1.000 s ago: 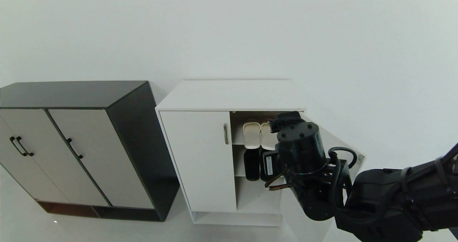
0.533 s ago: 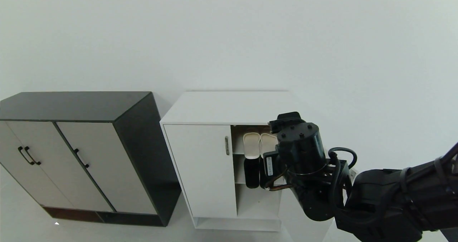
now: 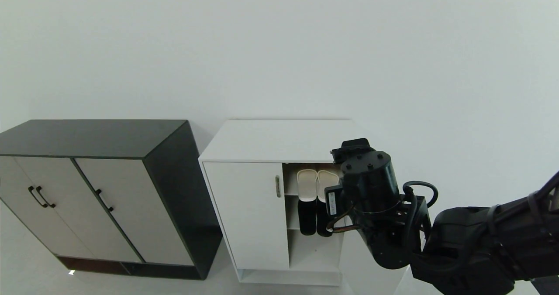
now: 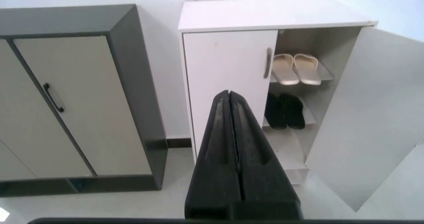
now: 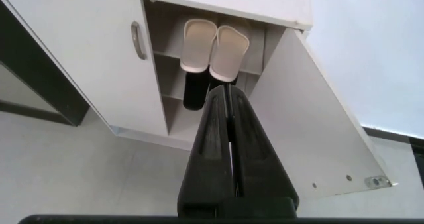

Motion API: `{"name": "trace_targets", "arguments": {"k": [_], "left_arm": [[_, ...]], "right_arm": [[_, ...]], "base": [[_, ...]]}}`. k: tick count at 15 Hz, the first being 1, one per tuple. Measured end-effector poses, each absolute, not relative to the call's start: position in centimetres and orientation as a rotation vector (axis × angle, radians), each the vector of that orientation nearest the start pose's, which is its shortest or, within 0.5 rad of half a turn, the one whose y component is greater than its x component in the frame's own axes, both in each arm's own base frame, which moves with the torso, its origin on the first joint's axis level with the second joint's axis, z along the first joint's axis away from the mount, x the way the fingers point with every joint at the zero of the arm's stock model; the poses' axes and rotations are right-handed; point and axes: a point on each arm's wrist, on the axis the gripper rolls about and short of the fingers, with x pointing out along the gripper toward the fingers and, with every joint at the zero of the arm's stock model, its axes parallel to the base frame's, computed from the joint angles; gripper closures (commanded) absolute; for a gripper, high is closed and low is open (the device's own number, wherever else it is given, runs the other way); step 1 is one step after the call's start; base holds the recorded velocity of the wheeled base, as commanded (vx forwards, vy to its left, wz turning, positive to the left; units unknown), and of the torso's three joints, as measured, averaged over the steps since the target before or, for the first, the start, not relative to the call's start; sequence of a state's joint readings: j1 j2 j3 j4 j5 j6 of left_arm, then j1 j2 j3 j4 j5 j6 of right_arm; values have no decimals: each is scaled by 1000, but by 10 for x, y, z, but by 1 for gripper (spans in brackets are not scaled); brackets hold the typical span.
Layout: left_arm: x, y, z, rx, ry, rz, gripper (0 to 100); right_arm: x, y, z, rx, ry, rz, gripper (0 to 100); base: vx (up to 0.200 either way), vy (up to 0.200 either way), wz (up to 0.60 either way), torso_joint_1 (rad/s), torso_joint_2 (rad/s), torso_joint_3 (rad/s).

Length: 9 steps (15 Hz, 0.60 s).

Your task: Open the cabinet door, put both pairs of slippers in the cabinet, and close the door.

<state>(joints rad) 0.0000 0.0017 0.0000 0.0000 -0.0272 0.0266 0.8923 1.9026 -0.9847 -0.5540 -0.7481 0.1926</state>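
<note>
The white two-door cabinet [image 3: 275, 140] has its right door [image 5: 311, 118] swung open. The cream pair of slippers [image 5: 197, 45] lies on its top shelf, and the black pair of slippers [image 4: 277, 111] on the shelf below. The left end effector [image 4: 229, 95] and the right end effector [image 5: 226, 91] are closed and empty.

Matt white laminate cabinet [image 3: 270, 140], smooth cream slippers [image 3: 307, 182], metal handle [image 3: 277, 186]

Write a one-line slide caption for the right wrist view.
Shut right gripper before the open white cabinet, white slippers shelved above black slippers.
</note>
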Motion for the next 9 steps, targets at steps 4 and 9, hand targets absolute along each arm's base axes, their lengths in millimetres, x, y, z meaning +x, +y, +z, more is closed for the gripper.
{"name": "trace_targets", "arguments": {"k": [4,9], "left_arm": [[-23,-1,76,27,1,-27,100],[-23,-1,76,27,1,-27,100]], "right_arm": [[234,266,156,-77,263,122,100],[234,266,154,-81,268,125,100]], "base": [[0,0,0,150,-331,-167],[0,0,-600,17,-23,-13]]}}
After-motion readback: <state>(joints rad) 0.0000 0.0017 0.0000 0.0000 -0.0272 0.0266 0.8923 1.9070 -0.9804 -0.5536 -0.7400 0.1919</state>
